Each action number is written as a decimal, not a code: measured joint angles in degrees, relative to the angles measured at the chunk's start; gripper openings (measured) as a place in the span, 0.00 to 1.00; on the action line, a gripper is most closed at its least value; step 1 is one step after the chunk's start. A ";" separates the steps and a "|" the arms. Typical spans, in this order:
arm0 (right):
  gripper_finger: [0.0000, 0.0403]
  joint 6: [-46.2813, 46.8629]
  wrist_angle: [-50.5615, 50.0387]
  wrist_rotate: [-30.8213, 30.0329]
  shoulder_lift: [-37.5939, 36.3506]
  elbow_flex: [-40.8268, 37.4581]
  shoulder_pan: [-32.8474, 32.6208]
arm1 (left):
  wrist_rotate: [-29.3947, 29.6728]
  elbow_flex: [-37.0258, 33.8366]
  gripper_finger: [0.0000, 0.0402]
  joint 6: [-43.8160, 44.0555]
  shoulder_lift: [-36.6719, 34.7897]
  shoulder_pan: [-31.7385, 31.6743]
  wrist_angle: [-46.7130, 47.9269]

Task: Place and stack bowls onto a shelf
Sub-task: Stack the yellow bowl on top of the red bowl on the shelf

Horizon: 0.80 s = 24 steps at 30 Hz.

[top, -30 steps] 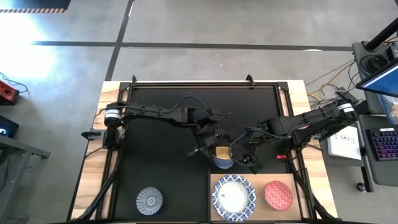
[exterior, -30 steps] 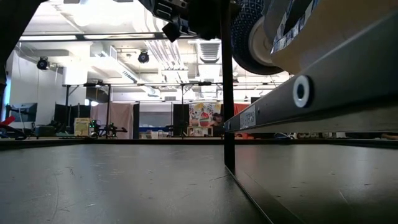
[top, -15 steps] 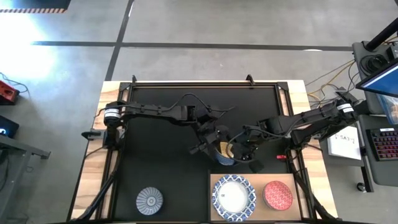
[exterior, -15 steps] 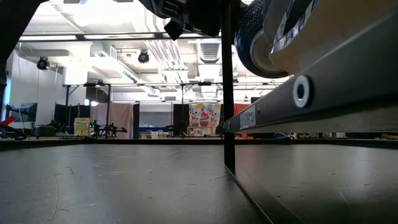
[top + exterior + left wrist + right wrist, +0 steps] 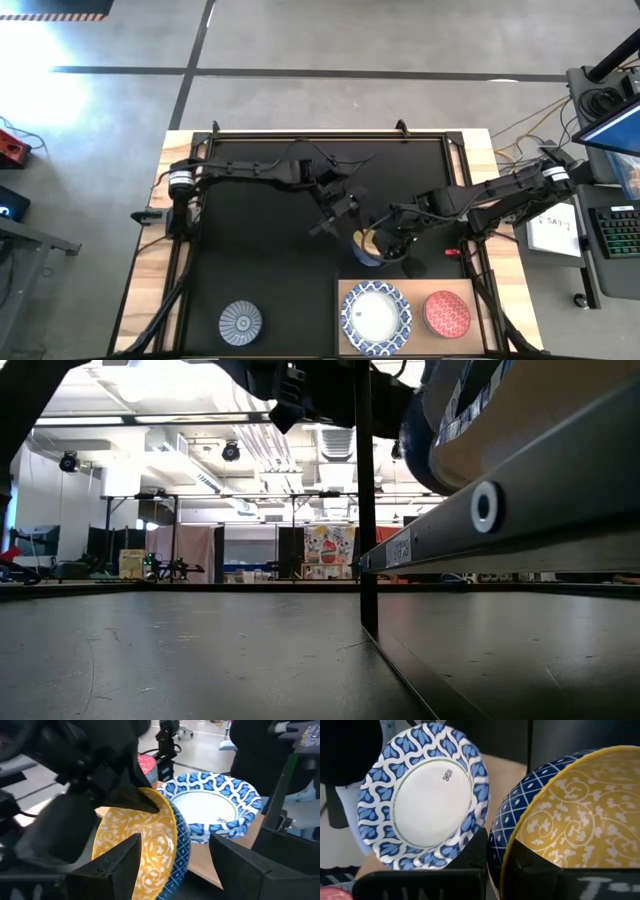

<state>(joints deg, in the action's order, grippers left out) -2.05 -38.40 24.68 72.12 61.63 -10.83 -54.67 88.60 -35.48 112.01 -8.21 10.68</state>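
A small bowl (image 5: 142, 845), yellow inside and blue outside, hangs tilted between the two arms just beyond the far edge of the shelf (image 5: 410, 345). My right gripper (image 5: 385, 243) is shut on it. My left gripper (image 5: 335, 212) is open just left of the bowl and touches nothing; its fingers stand apart on either side of the bowl in the left wrist view. A large white bowl with a blue rim (image 5: 376, 315) and a red bowl (image 5: 447, 313) sit on the shelf. A grey-striped bowl (image 5: 240, 322) sits on the black mat. My right gripper pinches the bowl's rim (image 5: 501, 862), one finger (image 5: 477, 852) on the blue outside and one (image 5: 532, 867) on the yellow inside. The fingers come roughly level from the table's right. The bowl is tipped steeply on edge, above the mat and clear of the shelf.
The black mat (image 5: 260, 250) with its metal frame covers most of the table. The shelf's left end is nearly filled by the large bowl. In the low view the shelf's edge (image 5: 520, 490) runs close by at the right. A keyboard and papers lie off the table's right side.
My left gripper has opened, let go of the yellow and blue bowl, and drawn back toward the table's far edge. My right gripper has shut on the bowl's rim. The bowl has shifted slightly toward the right and now hangs from the right gripper alone.
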 joint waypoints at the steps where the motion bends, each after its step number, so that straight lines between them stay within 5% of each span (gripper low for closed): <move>1: 0.03 1.33 -0.74 -0.03 -0.02 0.02 0.00 | 0.00 0.00 0.54 -0.01 0.00 -0.32 -0.22; 15: 0.03 30.66 -12.67 -0.74 -4.18 4.17 -0.44 | 0.45 -0.07 0.54 -0.06 0.02 -2.49 -0.52; 24: 0.03 51.93 -19.16 -0.71 -5.80 6.45 -7.38 | 16.63 -0.09 0.54 6.79 0.04 -2.51 -0.31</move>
<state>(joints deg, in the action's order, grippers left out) 49.89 -57.56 23.96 66.32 68.08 -18.21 -38.04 88.51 -28.70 112.05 -10.72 10.37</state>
